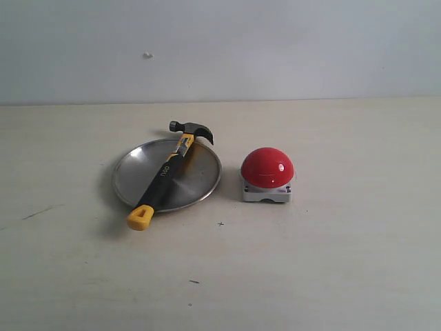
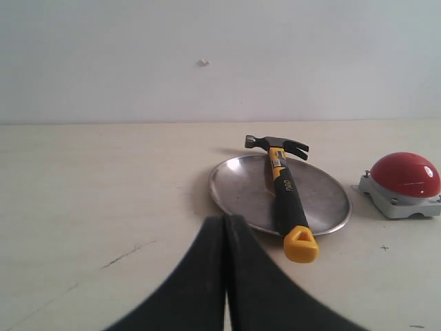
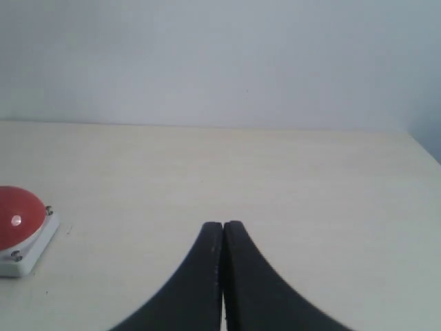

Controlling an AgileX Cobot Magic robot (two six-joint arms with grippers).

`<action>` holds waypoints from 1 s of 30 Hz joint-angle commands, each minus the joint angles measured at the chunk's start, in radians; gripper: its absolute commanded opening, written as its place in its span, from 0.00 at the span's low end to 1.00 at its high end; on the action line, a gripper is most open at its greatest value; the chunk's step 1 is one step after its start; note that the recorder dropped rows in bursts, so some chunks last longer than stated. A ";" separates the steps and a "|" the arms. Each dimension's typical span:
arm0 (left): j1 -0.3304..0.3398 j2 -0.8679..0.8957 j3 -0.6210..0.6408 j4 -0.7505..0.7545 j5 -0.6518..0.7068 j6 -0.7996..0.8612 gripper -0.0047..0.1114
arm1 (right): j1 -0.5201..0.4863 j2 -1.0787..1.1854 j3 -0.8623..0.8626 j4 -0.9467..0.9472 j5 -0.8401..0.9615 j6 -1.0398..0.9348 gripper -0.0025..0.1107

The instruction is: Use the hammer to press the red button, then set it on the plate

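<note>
The hammer (image 1: 167, 171) lies across the steel plate (image 1: 131, 172), its dark head past the far rim and its yellow end cap (image 1: 140, 218) over the near rim. The red button (image 1: 267, 167) on its grey base stands just right of the plate. Neither gripper shows in the exterior view. In the left wrist view my left gripper (image 2: 226, 219) is shut and empty, short of the plate (image 2: 324, 200) and the hammer (image 2: 284, 196), with the button (image 2: 404, 174) beyond. My right gripper (image 3: 222, 225) is shut and empty, apart from the button (image 3: 19, 217).
The pale table (image 1: 344, 262) runs back to a plain wall (image 1: 275, 41). A thin dark scratch (image 1: 40, 212) and small specks mark the tabletop near the front.
</note>
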 commanded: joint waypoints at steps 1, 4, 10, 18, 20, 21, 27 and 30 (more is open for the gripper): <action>0.000 -0.002 0.000 -0.001 -0.004 -0.001 0.04 | -0.008 -0.051 0.046 -0.086 -0.005 0.126 0.02; 0.000 -0.002 0.000 -0.001 -0.004 -0.001 0.04 | -0.008 -0.143 0.065 -0.320 0.003 0.425 0.02; 0.000 -0.002 0.000 -0.001 -0.004 -0.001 0.04 | -0.008 -0.338 0.129 -0.490 0.076 0.630 0.02; 0.000 -0.002 0.000 -0.001 -0.004 -0.001 0.04 | -0.008 -0.542 0.201 -0.454 0.162 0.610 0.02; 0.000 -0.002 0.000 -0.001 -0.004 -0.001 0.04 | -0.008 -0.542 0.201 -0.454 0.199 0.602 0.02; 0.000 -0.002 0.000 -0.001 -0.004 -0.001 0.04 | -0.008 -0.542 0.201 -0.456 0.207 0.593 0.02; 0.000 -0.002 0.000 -0.001 -0.004 -0.001 0.04 | -0.008 -0.542 0.201 -0.456 0.240 0.562 0.02; 0.000 -0.002 0.000 -0.001 -0.004 -0.001 0.04 | -0.008 -0.542 0.201 -0.447 0.270 0.615 0.02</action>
